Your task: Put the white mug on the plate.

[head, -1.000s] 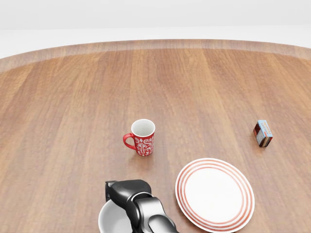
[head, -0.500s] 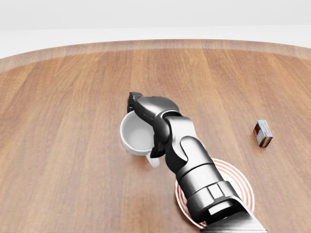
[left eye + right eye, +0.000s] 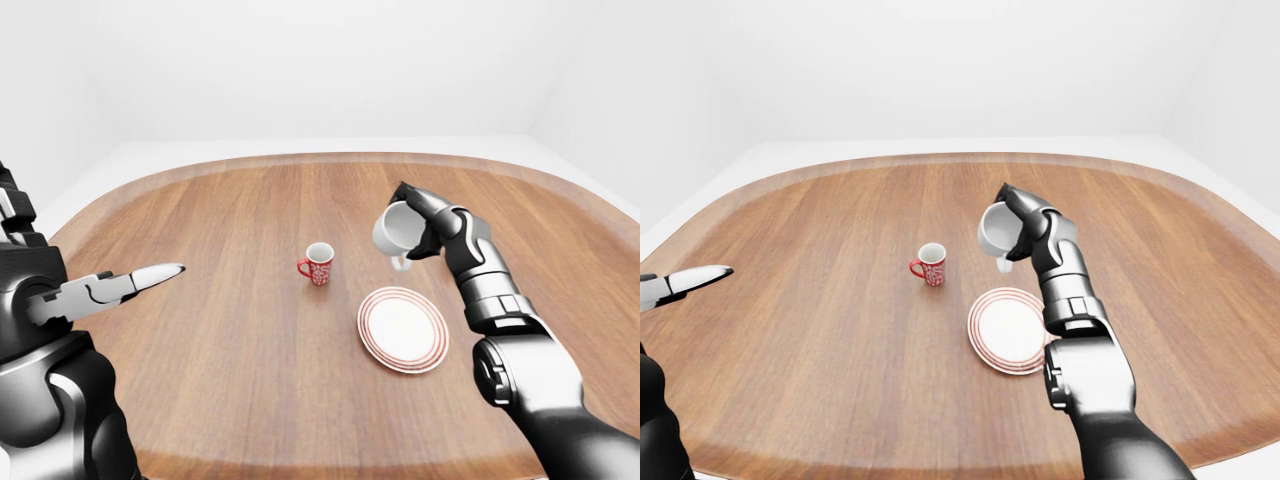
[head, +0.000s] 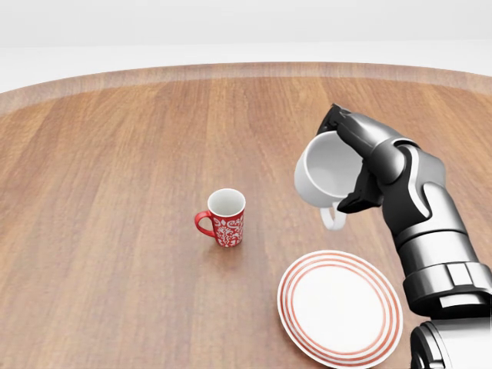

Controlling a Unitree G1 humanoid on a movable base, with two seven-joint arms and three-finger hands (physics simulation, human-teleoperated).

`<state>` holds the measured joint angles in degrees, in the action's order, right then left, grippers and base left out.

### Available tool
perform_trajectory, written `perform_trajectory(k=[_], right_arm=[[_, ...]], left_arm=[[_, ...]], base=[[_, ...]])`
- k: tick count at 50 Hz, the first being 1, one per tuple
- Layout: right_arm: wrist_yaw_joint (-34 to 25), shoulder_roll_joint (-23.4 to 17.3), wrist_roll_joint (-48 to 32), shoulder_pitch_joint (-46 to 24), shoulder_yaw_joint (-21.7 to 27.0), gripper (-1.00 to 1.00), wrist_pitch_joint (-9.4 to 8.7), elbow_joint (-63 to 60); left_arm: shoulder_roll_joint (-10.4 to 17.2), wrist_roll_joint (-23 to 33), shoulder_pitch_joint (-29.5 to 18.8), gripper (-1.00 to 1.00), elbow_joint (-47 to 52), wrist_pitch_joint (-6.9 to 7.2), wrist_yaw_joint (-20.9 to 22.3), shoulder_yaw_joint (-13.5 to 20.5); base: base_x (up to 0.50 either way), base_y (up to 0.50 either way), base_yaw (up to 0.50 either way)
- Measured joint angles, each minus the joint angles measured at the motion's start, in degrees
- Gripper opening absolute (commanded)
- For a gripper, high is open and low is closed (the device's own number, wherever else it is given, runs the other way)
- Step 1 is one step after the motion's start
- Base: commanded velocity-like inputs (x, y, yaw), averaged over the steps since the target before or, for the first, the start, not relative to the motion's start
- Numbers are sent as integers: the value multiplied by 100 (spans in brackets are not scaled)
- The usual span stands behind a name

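My right hand (image 4: pixel 355 163) is shut on the white mug (image 4: pixel 323 175), which hangs tilted in the air with its mouth turned toward the left of the head view and its handle pointing down. Below it, the white plate with red rings (image 4: pixel 340 307) lies on the wooden table at the bottom right of the head view. My left hand (image 3: pixel 130 284) stays at the left of the left-eye view, above the table, fingers stretched out and holding nothing.
A red patterned mug (image 4: pixel 223 217) stands upright on the table (image 4: pixel 115 192), left of the plate. The right arm hides the small box seen earlier at the right. The round table's far edge curves across the top.
My right hand has carried the white mug from the bottom of the head view up and to the right, to above the plate's far side. The red mug shows again.
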<state>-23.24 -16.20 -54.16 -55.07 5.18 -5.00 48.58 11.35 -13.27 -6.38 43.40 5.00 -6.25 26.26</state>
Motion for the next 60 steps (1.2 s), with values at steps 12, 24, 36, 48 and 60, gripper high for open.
perform_trajectory(k=[12,24,36,48,60], right_arm=[[258,-186,687,716,134,-100,0,164],[607,-310,1037,1242,186,-100,0,274],[803,-309,1121,1629,201,-100,0,350],[502,-266,993,1920,127,-100,0,399],[331,-225,883,2064,83,-100,0,421]], left_arm=[[-9,20,4,100,30,0,3,-10],[-16,38,1,100,43,0,12,-22],[-18,45,-4,100,35,0,16,-31],[-29,61,9,100,39,0,22,-40],[-40,80,19,100,25,0,31,-54]], base=[[0,0,0],[0,0,0],[0,0,0],[0,0,0],[0,0,0]])
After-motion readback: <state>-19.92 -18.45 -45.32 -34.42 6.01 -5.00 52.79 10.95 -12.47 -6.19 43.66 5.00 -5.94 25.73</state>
